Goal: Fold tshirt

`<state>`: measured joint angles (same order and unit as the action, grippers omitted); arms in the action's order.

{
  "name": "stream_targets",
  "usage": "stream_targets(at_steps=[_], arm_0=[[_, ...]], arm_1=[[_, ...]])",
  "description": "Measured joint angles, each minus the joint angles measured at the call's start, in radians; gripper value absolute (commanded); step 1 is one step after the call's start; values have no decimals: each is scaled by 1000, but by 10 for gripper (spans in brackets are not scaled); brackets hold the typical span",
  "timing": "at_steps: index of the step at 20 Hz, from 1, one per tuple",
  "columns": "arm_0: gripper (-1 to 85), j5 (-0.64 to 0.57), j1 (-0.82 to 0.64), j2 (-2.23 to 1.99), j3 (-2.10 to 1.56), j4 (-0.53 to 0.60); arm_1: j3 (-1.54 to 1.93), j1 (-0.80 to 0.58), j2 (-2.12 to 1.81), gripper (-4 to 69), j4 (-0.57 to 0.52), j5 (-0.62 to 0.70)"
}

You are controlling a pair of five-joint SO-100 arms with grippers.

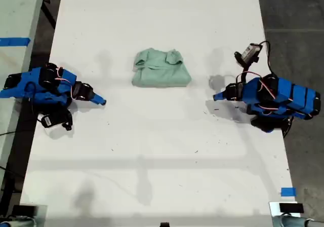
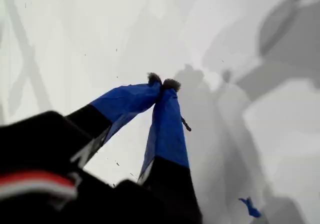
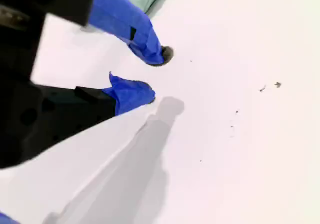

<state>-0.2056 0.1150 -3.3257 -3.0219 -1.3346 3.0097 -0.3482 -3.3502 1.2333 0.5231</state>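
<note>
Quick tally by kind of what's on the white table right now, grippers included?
tshirt: 1
Grippers: 2 (my first gripper, my second gripper)
blue tape piece: 1
Total: 4

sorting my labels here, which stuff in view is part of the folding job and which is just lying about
Part of the job:
- tshirt, already a folded bundle on the table
- my first gripper, shut, empty
- my second gripper, open, empty

Just lying about:
- blue tape near the table's edge, low on the exterior view's right
- blue tape strip on the surface at the exterior view's left
</note>
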Motion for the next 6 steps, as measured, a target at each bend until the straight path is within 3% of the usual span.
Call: stream_targets(at_steps=[6], arm_0=[[70,0,74,0,0,0]], arm_1=[[0,0,0,3,0,14]])
